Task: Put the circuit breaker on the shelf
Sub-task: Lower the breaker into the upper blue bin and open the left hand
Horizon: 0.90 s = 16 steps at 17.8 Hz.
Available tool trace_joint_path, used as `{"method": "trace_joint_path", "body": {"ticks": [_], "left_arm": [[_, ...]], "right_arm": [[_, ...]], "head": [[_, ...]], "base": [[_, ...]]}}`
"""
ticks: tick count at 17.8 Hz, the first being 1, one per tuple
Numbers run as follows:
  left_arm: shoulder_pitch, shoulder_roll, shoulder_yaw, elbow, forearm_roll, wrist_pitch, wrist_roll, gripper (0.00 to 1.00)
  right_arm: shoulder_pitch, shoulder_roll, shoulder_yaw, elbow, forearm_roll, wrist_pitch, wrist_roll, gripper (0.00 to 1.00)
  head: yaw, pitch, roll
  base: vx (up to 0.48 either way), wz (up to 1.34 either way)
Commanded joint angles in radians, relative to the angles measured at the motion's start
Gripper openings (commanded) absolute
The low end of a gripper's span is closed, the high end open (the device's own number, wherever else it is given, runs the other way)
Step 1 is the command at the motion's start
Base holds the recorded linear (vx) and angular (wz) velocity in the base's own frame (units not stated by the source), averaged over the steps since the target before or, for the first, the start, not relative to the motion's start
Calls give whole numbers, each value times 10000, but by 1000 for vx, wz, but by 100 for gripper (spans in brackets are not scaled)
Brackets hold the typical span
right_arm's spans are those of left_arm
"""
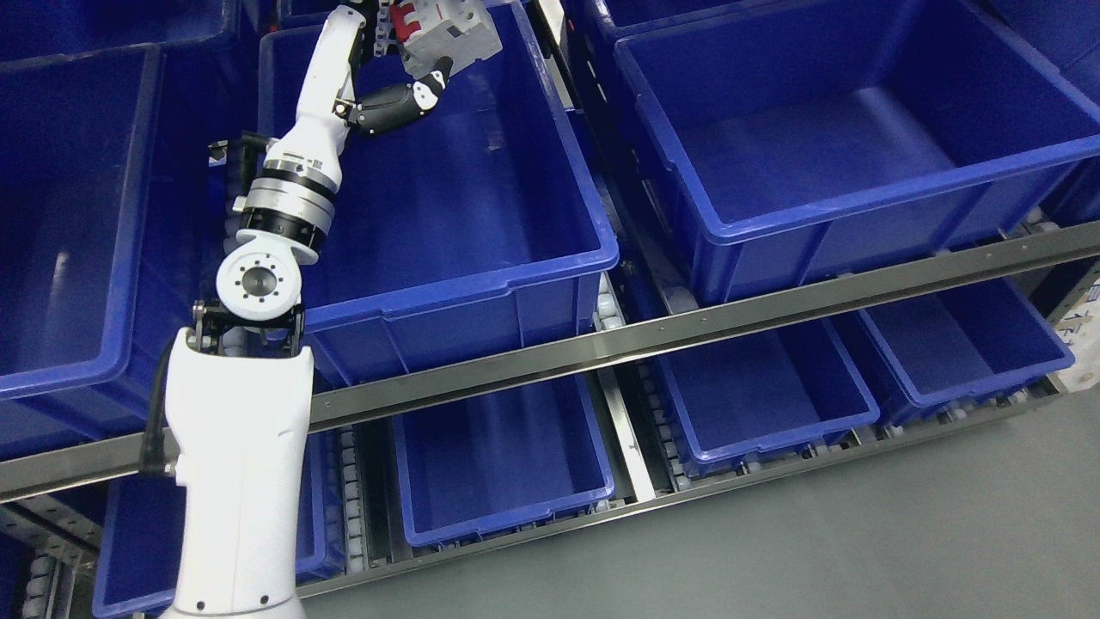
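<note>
Left arm [245, 447]: white, rising from the lower left edge up across the shelf rail [687, 331]
Left hand [397, 60]: fingers clamped round the circuit breaker – thumb pressed beneath it
Circuit breaker [447, 34]: grey body with red switches, held tilted above the far end of the middle blue bin [481, 284], clear of its floor
Right blue bin [825, 206]: just beside the middle one – same shelf level
Lower bins [507, 507]: on the tier beneath the rail

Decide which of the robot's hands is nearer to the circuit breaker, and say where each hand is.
Left. The left hand grips the circuit breaker above the middle upper blue bin, at its far end. The right hand is out of view.
</note>
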Motion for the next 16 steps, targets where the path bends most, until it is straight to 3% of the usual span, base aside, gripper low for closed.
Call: {"method": "trace_joint_path", "body": {"ticks": [1, 5, 9, 12, 16], "left_arm": [[-1895, 174, -780, 5414, -1773, -72, -122, 24], [-3184, 174, -795, 8329, -2512, -241, -352, 24], [-3663, 174, -1069, 10327, -3157, -256, -337, 24], [-3694, 366, -1775, 10684, -3158, -241, -47, 24], [-3740, 460, -1762, 10623, -3158, -241, 797, 29]], "right_arm": [[2, -175, 199, 0, 3, -929, 14, 100], [2, -175, 199, 0, 3, -928, 29, 100], [2, -175, 199, -15, 3, -928, 14, 100], [2, -175, 199, 0, 3, -928, 29, 100], [2, -175, 199, 0, 3, -928, 14, 100]], "head": [[0, 0, 0], [0, 0, 0], [0, 0, 0], [0, 0, 0], [0, 0, 0]], "base": [[35, 190], [13, 92], [-7, -45], [-4, -22], [0, -3]]}}
